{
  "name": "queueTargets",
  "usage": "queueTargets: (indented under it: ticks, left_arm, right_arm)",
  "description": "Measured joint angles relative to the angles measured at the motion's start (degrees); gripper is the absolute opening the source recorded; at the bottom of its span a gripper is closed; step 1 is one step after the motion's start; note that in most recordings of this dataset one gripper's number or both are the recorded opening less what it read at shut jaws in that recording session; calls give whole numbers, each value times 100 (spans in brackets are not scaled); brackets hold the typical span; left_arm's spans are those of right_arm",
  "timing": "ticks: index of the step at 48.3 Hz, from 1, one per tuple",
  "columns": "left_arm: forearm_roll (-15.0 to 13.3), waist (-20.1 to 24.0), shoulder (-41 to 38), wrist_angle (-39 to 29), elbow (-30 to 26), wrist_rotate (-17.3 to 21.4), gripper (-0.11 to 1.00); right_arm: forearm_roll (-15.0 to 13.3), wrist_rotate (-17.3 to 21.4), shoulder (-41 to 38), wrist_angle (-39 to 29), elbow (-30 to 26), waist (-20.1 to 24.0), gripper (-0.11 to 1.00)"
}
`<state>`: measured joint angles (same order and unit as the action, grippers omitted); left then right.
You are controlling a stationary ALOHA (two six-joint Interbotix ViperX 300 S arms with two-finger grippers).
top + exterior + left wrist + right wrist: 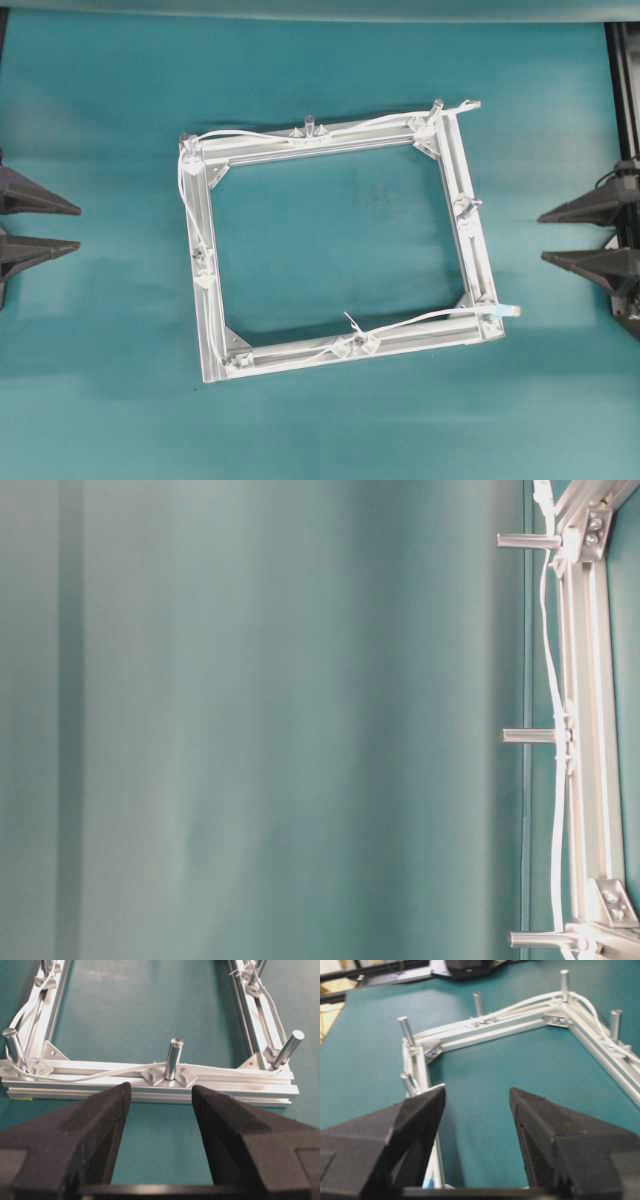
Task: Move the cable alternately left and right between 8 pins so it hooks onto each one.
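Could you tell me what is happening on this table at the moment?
A white cable lies woven past the pins around a square aluminium frame on the teal table. Neither arm is handling it: the left gripper and the right gripper sit open and empty at opposite sides, clear of the frame.

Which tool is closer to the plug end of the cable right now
The right. The plug end sticks out past the frame's lower right corner, a short way from the open right tool. The open left tool waits beyond the opposite side of the frame.
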<state>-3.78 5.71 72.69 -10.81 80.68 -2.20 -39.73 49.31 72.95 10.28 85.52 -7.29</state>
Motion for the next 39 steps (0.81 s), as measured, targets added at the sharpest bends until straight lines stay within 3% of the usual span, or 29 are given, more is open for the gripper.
queueTargets:
  ticks: [39]
  left_arm:
    - [0, 0, 0, 0, 0, 0, 54]
  right_arm:
    - [0, 0, 97, -185, 105, 79, 60]
